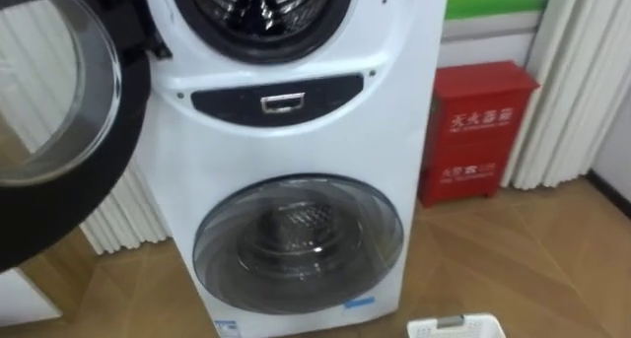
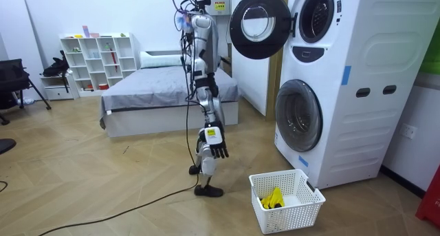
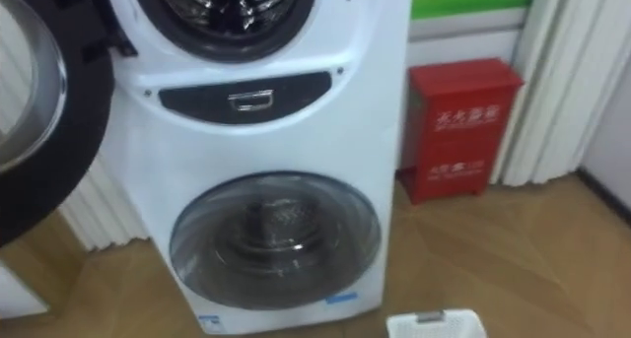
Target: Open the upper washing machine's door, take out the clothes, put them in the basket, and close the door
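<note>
Beside white basket (image 2: pixel 297 216) | right robot hand (image 2: pixel 217 148) hangs low, fingers loose, holding nothing | upper washer door (image 2: pixel 258 26) open

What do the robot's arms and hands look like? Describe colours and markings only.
The right arm is slim, built of dark and silvery-grey segments. The right hand is black, with a small pale tag at its back.
</note>
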You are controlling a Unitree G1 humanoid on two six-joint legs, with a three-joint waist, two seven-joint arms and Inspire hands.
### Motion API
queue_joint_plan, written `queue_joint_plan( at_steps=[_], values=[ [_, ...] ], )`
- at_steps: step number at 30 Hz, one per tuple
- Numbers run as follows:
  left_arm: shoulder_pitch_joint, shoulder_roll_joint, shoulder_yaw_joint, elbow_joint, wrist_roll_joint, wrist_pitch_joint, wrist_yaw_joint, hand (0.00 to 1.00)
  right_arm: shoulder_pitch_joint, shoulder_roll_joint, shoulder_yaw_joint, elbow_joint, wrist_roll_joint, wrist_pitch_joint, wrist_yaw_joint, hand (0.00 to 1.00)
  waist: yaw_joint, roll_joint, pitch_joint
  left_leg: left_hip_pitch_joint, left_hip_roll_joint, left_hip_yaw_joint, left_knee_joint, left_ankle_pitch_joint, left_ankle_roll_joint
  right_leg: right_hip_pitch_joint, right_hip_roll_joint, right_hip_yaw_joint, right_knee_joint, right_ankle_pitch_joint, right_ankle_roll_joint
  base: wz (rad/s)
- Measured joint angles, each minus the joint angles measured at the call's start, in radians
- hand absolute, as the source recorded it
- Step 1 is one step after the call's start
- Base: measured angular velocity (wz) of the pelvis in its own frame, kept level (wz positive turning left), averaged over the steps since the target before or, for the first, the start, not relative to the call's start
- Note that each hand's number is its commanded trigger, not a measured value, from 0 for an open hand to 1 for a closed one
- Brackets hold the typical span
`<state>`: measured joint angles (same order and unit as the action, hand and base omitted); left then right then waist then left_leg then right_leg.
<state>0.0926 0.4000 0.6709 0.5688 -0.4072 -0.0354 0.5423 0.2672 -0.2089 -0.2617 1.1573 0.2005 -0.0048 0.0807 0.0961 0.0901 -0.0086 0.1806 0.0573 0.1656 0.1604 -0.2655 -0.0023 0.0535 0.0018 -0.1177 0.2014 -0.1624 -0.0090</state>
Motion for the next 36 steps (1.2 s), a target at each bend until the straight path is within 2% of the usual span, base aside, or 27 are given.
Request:
queue_joint_plan(
  at_steps=[2, 4, 6, 8, 10, 13, 15, 18, 22, 23, 28, 29, 34, 36],
  values=[
    [-0.046, 0.06, 0.019, -0.019, -0.015, 0.0, 0.02, 0.0, 0.0, -0.001, -0.016, -0.009, -0.018, -0.001, 0.003, 0.0, 0.012, 0.003, 0.0035, 0.001, 0.001, -0.011, 0.0, 0.0, 0.0, 0.005, 0.0, -0.011, -0.002, 0.0, 0.0, 0.1],
    [-0.073, 0.105, 0.015, -0.054, -0.018, 0.002, 0.02, 0.0, -0.004, 0.0, -0.028, -0.013, -0.021, -0.002, 0.006, 0.0, 0.012, 0.0, 0.0043, -0.003, -0.001, -0.021, 0.0, 0.0, 0.0, 0.015, -0.004, -0.026, -0.017, 0.0, 0.0, 0.16],
    [-0.082, 0.136, 0.015, -0.123, -0.018, 0.002, 0.019, 0.0, -0.003, -0.001, -0.038, -0.03, -0.033, -0.002, 0.009, 0.0, 0.013, 0.001, 0.0044, -0.01, -0.001, -0.026, 0.001, 0.0, 0.0, 0.014, -0.005, -0.028, -0.018, 0.0, 0.0, 0.08],
    [-0.1, 0.186, 0.014, -0.191, -0.013, 0.001, 0.019, 0.0, 0.001, -0.001, -0.038, -0.047, -0.062, -0.002, 0.009, 0.0, 0.013, 0.005, 0.0065, -0.014, -0.002, -0.029, 0.002, 0.0, 0.0, 0.014, -0.002, -0.023, -0.018, 0.0, 0.0, 0.0],
    [-0.107, 0.216, 0.015, -0.216, -0.012, 0.002, 0.014, 0.0, 0.009, -0.001, -0.038, -0.069, -0.077, -0.003, 0.009, 0.0, 0.009, 0.012, 0.0078, -0.013, -0.002, -0.029, 0.002, 0.0, 0.0, 0.015, -0.001, -0.021, -0.018, 0.0, 0.0, -0.02],
    [-0.109, 0.219, 0.017, -0.218, 0.018, 0.012, 0.014, 0.0, 0.026, -0.002, -0.038, -0.066, -0.098, -0.006, 0.021, 0.0, -0.01, 0.016, 0.0122, -0.016, -0.004, -0.03, 0.007, 0.0, 0.0, 0.009, -0.006, -0.024, -0.017, -0.004, 0.0, 0.09],
    [-0.129, 0.219, 0.017, -0.219, 0.039, 0.016, 0.017, 0.0, 0.039, -0.003, -0.038, -0.063, -0.12, -0.004, 0.029, 0.0, -0.012, 0.01, 0.0096, -0.019, -0.005, -0.032, 0.009, 0.0, 0.0, 0.007, -0.012, -0.025, -0.015, -0.008, 0.001, 0.06],
    [-0.144, 0.219, 0.012, -0.236, 0.07, 0.027, 0.028, 0.0, 0.054, -0.004, -0.059, -0.039, -0.127, -0.005, 0.046, 0.0, -0.03, -0.005, 0.0112, -0.014, -0.007, -0.044, 0.011, 0.001, 0.001, 0.02, -0.015, -0.035, -0.018, -0.008, 0.001, 0.13],
    [-0.158, 0.221, 0.008, -0.238, 0.096, 0.028, 0.043, 0.0, 0.048, -0.008, -0.08, -0.016, -0.189, -0.002, 0.082, 0.0, -0.065, -0.023, 0.0193, -0.02, -0.018, -0.059, 0.015, 0.007, 0.01, 0.014, -0.021, -0.033, -0.013, -0.013, 0.009, 0.12],
    [-0.178, 0.221, -0.005, -0.238, 0.096, 0.031, 0.047, 0.0, 0.049, -0.006, -0.077, -0.006, -0.199, 0.0, 0.089, 0.0, -0.067, -0.028, 0.0217, -0.023, -0.018, -0.06, 0.018, 0.009, 0.013, 0.014, -0.024, -0.032, -0.012, -0.012, 0.011, 0.16],
    [-0.226, 0.221, -0.03, -0.238, 0.094, 0.036, 0.056, 0.0, 0.05, -0.006, -0.077, 0.006, -0.219, 0.008, 0.108, 0.0, -0.073, -0.042, 0.0222, -0.03, -0.025, -0.058, 0.022, 0.013, 0.021, 0.01, -0.033, -0.028, -0.013, 0.001, 0.022, 0.02],
    [-0.226, 0.22, -0.031, -0.239, 0.094, 0.036, 0.057, 0.0, 0.049, -0.006, -0.076, 0.006, -0.233, 0.008, 0.11, 0.0, -0.088, -0.043, 0.0226, -0.034, -0.028, -0.062, 0.024, 0.014, 0.024, 0.01, -0.035, -0.023, -0.014, 0.004, 0.023, 0.09],
    [-0.226, 0.199, -0.067, -0.287, 0.094, 0.039, 0.059, 0.0, 0.034, -0.006, -0.071, 0.044, -0.293, 0.013, 0.124, 0.0, -0.123, -0.043, 0.0227, -0.047, -0.042, -0.088, 0.025, 0.023, 0.04, 0.009, -0.047, -0.022, -0.014, 0.016, 0.032, 0.19],
    [-0.226, 0.179, -0.121, -0.401, 0.094, 0.065, 0.064, 0.0, 0.026, -0.006, -0.063, 0.047, -0.31, 0.019, 0.136, 0.0, -0.125, -0.043, 0.0227, -0.051, -0.044, -0.09, 0.027, 0.026, 0.044, 0.01, -0.048, -0.018, -0.016, 0.03, 0.036, 0.08]
  ],
)
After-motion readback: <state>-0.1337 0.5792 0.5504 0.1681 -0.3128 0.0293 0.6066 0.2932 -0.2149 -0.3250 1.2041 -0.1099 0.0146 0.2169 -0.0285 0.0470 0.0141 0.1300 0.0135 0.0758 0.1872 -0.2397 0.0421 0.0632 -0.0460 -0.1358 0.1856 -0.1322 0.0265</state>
